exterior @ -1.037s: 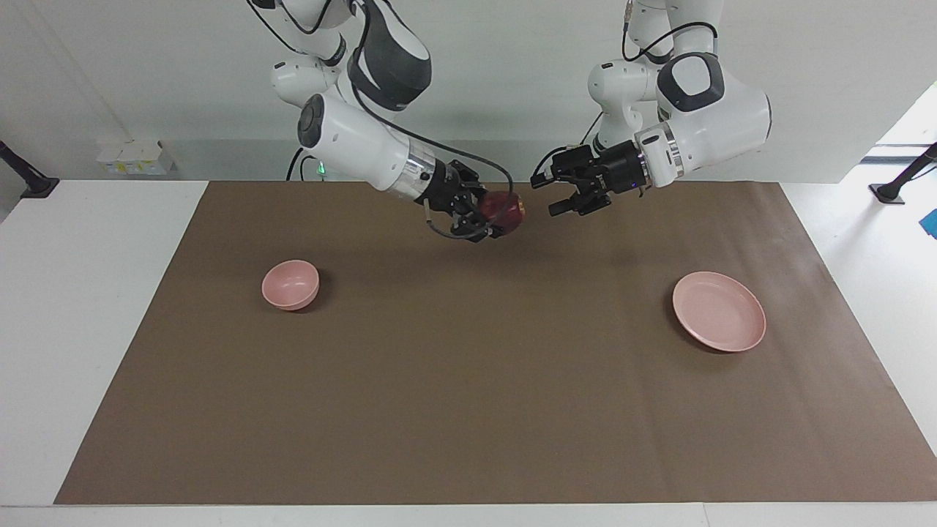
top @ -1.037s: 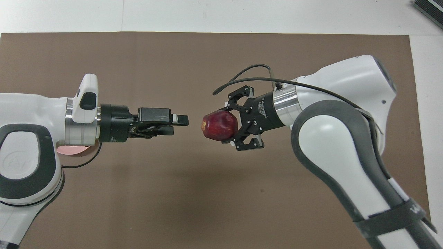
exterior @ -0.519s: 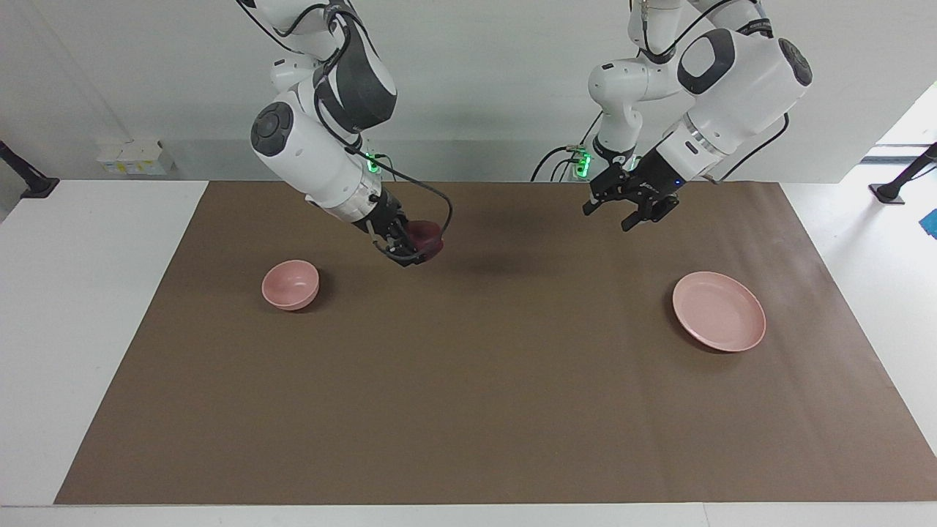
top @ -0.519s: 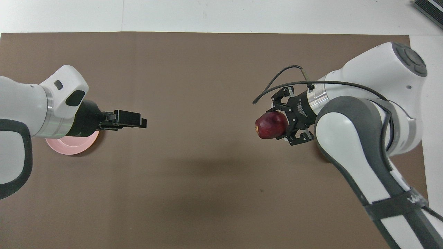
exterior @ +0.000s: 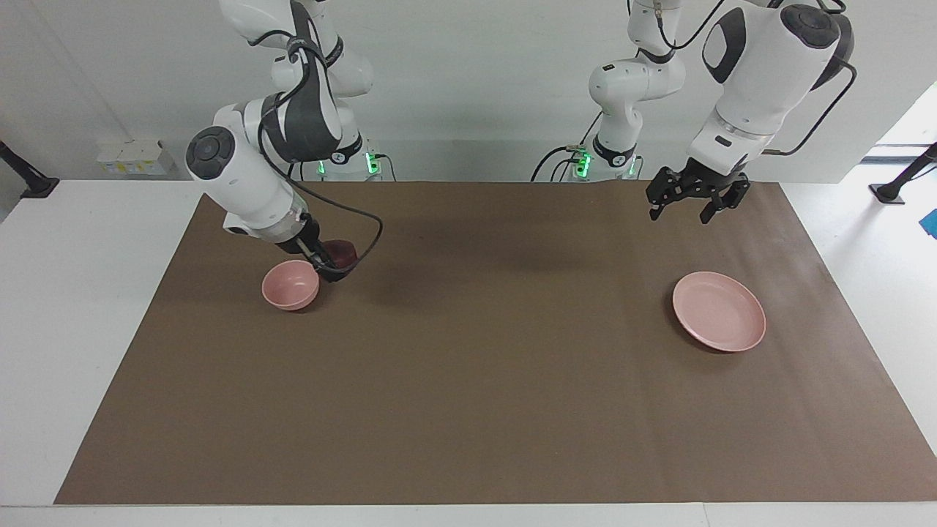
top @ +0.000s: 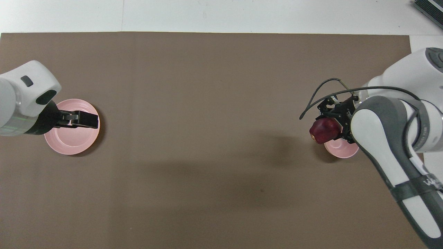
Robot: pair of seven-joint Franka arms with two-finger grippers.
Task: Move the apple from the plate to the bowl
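Pink and deep, the small round bowl sits on the brown paper mat toward the right arm's end of the table, and it holds nothing. Just above its rim, on the side toward the middle of the mat, the right gripper hangs at the end of a bent white arm, its black fingers clamped on the small round dark red apple; in the overhead view that apple overlaps the edge of the bowl and shows a yellowish spot on the side turned away from the gripper. The fruit is held in the air, not yet inside the bowl and not resting on the mat. The wide middle of the mat is bare brown paper. Toward the left arm's end lies the flat, round, pale pink plate with its shallow raised rim, nothing on it. The left gripper hangs in the air with its two black fingers spread apart and nothing between them; the overhead view places it over the plate, and the facing view shows it well clear of the dish.
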